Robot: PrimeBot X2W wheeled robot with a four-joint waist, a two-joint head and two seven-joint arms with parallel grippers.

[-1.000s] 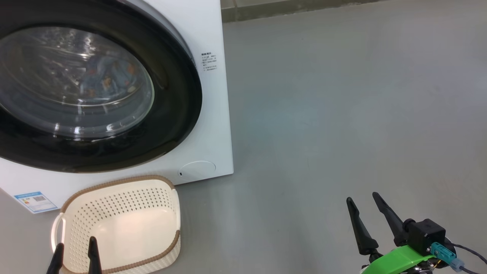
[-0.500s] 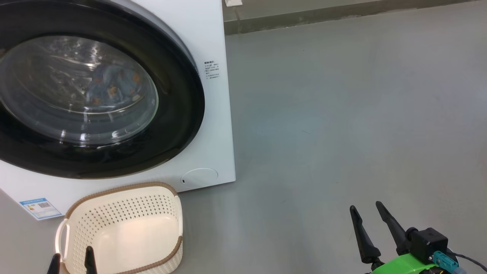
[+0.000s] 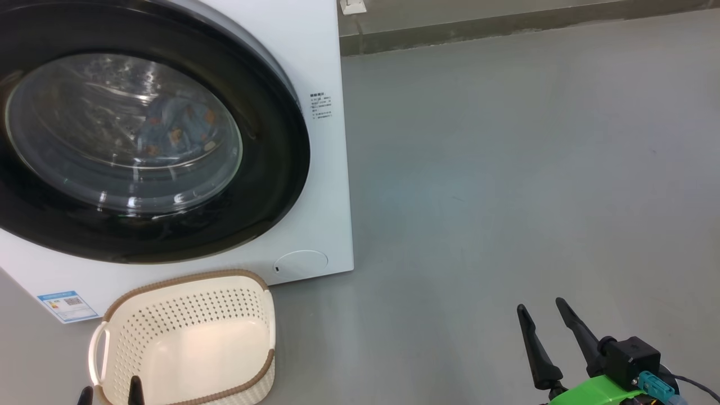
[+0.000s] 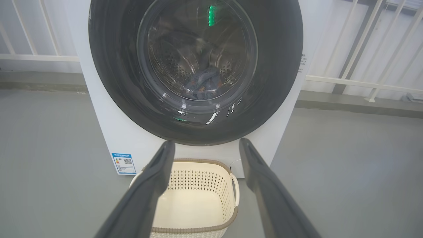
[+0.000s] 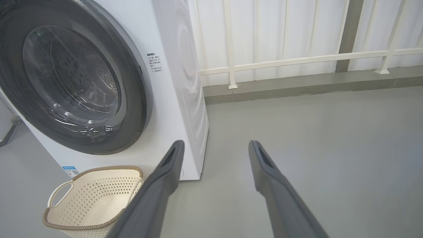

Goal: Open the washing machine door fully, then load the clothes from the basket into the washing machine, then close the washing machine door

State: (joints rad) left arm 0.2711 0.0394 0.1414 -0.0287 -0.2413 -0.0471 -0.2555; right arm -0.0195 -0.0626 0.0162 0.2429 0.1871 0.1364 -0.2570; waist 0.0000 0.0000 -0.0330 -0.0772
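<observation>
Washing machine door (image 3: 135, 140) shut, clothes (image 3: 177, 126) inside

You can see the clothes lying in the drum behind the glass. The basket (image 3: 185, 278) stands on the floor just in front of the washing machine (image 3: 326, 197). Your left gripper (image 3: 109, 394) hangs by the basket with its jaws spread and holding nothing. Your right gripper (image 3: 540, 306), well apart, is the same.

Right gripper (image 5: 215, 145) has its two dark fingers spread wide, pointing out over the grey floor (image 5: 314, 132). Off to the left, the white washing machine (image 5: 172, 109) sits with the washing machine door (image 5: 134, 99) shut flush, the drum visible through the glass. The basket (image 5: 109, 169) is on the floor right in front of it, just under a blue label (image 5: 70, 171). A white railing (image 5: 297, 59) runs along behind.
</observation>
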